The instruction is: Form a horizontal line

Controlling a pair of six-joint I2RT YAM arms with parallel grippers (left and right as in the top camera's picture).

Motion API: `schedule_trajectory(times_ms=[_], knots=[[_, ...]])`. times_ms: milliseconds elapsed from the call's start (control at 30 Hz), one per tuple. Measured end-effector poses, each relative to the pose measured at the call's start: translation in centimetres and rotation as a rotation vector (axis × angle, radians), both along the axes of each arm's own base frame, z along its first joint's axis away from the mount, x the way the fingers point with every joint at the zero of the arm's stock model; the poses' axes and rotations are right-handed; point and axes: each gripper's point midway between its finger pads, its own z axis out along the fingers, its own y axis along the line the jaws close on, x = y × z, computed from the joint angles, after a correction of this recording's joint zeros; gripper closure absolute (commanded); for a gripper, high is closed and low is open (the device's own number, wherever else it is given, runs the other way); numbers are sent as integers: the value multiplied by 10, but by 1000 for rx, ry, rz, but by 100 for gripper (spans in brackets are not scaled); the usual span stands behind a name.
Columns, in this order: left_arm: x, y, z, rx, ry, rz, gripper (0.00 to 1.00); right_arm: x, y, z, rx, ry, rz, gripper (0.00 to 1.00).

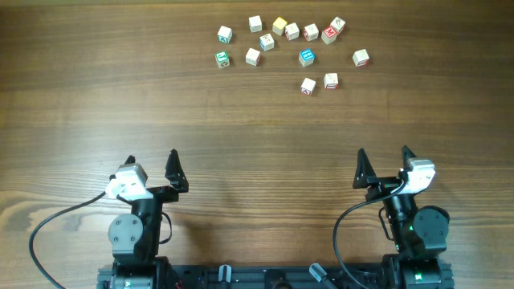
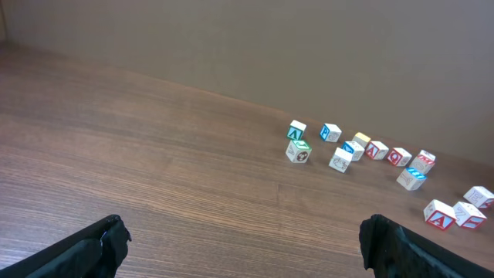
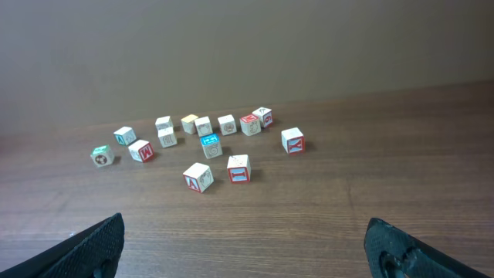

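Overhead view: holding the left gripper (image 1: pixel 152 156) and the right gripper (image 1: pixel 384 152) at the near edge of the table (image 1: pixel 241 120), jaws spread wide on both and gripping nothing; looking out from each wrist over bare wood grain, well apart from any cube; finding the horizontal line (image 1: pixel 311 33) at the far side, right of centre, as a short loose row of pale wooden letter cubes, some touching and some just beside, sagging a little rather than running straight; reading a red letter on its right end cube (image 1: pixel 329 34), too small to be sure of; noting stray cubes (image 1: pixel 308 86) scattered near it, in front and to the left; judging the cubes light, stiff and smooth-sided, so sliding easily on the wood and twisting if nudged off-centre; judging them sturdy, not fragile; taking hold best across two opposite flat faces, low and square, one cube at a time, or pushing flat against a side face; expecting close neighbours in the row to get knocked by a finger coming down between them
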Motion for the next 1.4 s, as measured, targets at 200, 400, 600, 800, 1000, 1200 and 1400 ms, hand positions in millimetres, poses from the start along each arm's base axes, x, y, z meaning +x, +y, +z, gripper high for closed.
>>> schedule_trajectory(times_ms=[200,400,600,800,1000,1200,1400], knots=[[0,8,1,20,-4,44,0,1,-1,-6,-2,26,-7,0],[0,9,1,24,-4,50,0,1,-1,-6,-2,26,-7,0],[0,9,1,24,-4,51,0,1,-1,-6,-2,26,-7,0],[0,10,1,24,-4,54,0,1,-1,-6,-2,26,-7,0],[0,10,1,24,-4,55,0,1,-1,-6,-2,26,-7,0],[0,10,1,24,-4,55,0,1,-1,-6,-2,26,-7,0],[0,10,1,24,-4,55,0,1,-1,-6,-2,26,-7,0]])
